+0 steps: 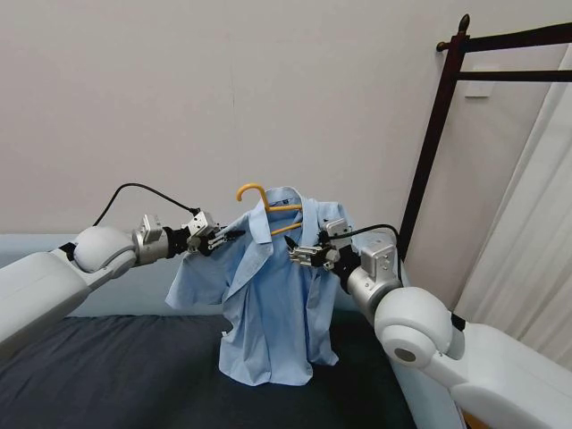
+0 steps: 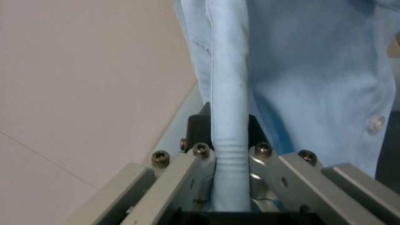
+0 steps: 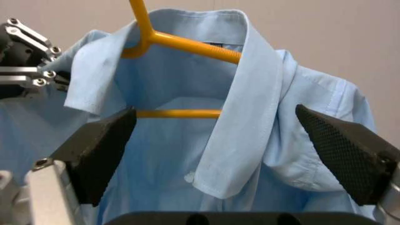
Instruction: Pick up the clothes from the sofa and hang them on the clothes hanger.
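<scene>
A light blue shirt (image 1: 277,313) hangs on a yellow hanger (image 1: 253,189), held in the air above the dark sofa seat (image 1: 89,375). My left gripper (image 1: 223,238) is shut on the shirt's shoulder edge. In the left wrist view a rolled fold of fabric (image 2: 228,93) is pinched in that gripper (image 2: 228,133). My right gripper (image 1: 299,254) is at the shirt's front, just below the collar. In the right wrist view it (image 3: 216,112) stands wide open, facing the collar (image 3: 250,93) and the hanger's bar (image 3: 187,44), with nothing between its pads.
A dark wooden clothes rack (image 1: 429,161) stands to the right of the shirt, against the wall. A white curtain (image 1: 536,232) hangs at the far right. The sofa's pale back (image 1: 36,246) runs along the wall behind my left arm.
</scene>
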Robot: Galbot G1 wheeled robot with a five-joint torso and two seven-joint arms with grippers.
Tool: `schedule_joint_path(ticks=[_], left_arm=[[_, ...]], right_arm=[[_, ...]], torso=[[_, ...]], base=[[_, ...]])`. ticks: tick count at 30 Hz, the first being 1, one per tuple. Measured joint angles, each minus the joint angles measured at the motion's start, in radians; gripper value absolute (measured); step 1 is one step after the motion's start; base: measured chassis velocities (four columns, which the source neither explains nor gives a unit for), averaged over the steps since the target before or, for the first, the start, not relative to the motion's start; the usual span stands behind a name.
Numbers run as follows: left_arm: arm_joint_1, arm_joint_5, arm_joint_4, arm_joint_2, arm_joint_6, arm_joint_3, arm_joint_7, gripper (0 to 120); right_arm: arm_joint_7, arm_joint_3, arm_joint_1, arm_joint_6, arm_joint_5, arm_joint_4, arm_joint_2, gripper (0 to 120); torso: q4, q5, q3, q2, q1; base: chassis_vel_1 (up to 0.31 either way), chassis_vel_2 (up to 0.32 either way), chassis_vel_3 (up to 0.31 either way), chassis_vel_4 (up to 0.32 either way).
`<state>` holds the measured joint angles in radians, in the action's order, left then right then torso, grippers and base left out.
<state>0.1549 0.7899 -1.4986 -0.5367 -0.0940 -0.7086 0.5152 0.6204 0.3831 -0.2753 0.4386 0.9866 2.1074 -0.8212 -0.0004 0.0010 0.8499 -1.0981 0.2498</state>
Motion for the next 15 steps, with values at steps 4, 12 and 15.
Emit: schedule_joint_path(ticks=[4, 12, 15], left_arm=[[-0.008, -0.001, -0.014, 0.007, 0.010, 0.002, -0.005, 1], [-0.020, -0.008, -0.020, 0.009, 0.017, 0.003, -0.005, 1], [-0.023, -0.011, -0.021, 0.016, 0.016, 0.007, -0.001, 1]], right_arm=[[0.016, 0.016, 0.004, 0.009, -0.017, -0.025, -0.020, 81], [0.033, 0.042, -0.004, 0.013, -0.046, -0.056, -0.051, 53], [0.037, 0.044, -0.007, 0.018, -0.066, -0.068, -0.053, 38]], torso=[[0.0000, 0.0000, 0.000, 0.000, 0.000], [0.0000, 0.0000, 0.000, 0.000, 0.000], [-0.0002, 0.0000, 0.000, 0.000, 0.000]], base=[[0.000, 0.000, 0.000, 0.000], [0.000, 0.000, 0.000, 0.000], [0.000, 0.000, 0.000, 0.000]])
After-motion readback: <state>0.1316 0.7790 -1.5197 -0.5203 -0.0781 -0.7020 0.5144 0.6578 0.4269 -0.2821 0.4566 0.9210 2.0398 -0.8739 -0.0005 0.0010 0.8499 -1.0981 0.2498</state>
